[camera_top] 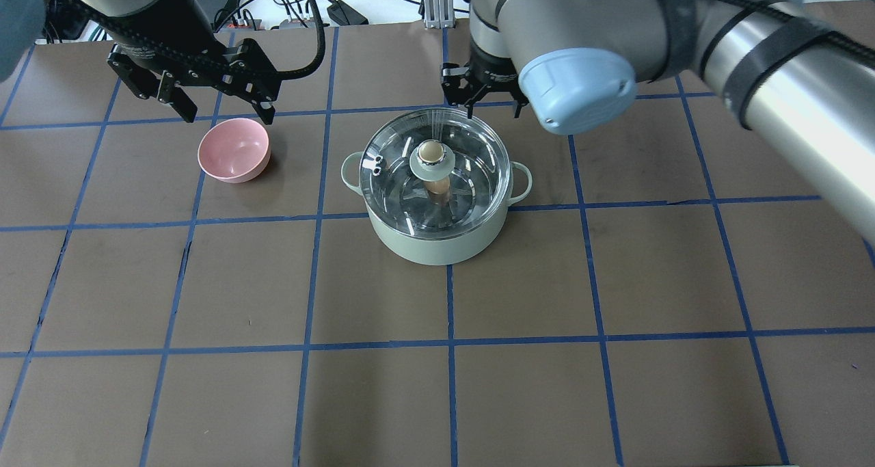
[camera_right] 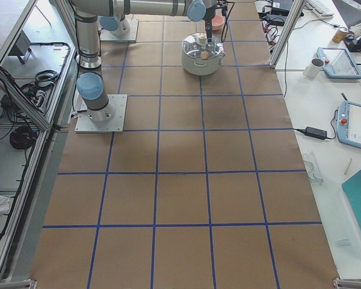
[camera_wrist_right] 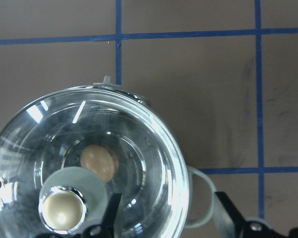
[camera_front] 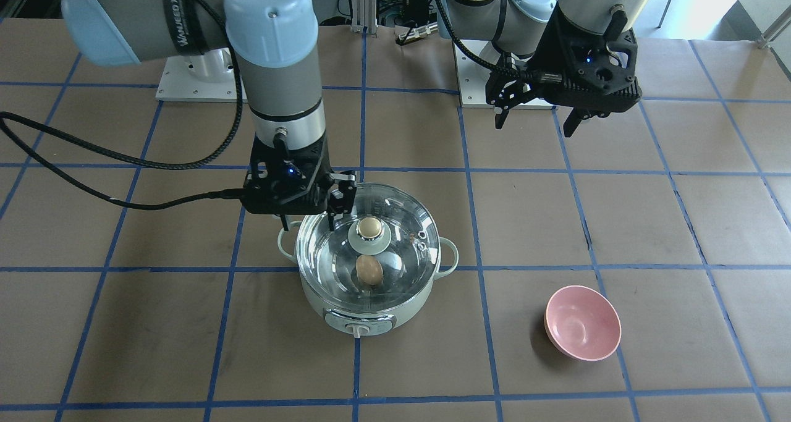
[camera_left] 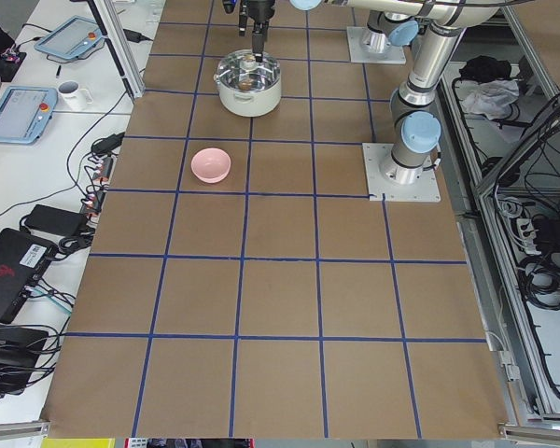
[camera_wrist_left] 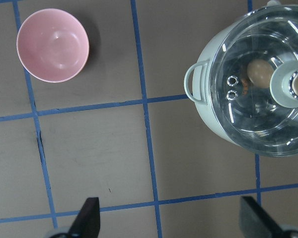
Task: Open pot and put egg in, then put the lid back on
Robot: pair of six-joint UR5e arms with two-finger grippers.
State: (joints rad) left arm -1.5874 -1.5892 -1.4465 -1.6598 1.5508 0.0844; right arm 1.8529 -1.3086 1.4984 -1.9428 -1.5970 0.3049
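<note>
open table (camera_top: 547,282) between pot (camera_top: 437,248) and pink bowl (camera_top: 234,151), right tool (camera_top: 482,104) crowding lid (camera_top: 472,152)

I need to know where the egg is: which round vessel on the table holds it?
The round pale mint-green pot, under its clear glass lid: the small tan egg lies inside. The smaller pink bowl holds nothing.

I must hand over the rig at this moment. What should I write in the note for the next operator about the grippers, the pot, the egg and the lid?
Left gripper: open, empty, raised over the table, apart from the pink bowl.
Right gripper: open, empty, by the robot-side rim of the lid, not on its knob.
Egg: inside the pot, seen through the glass.
Done: egg in, lid on the pot.
Left: no task step seen; probably only draw the arms away.
</note>
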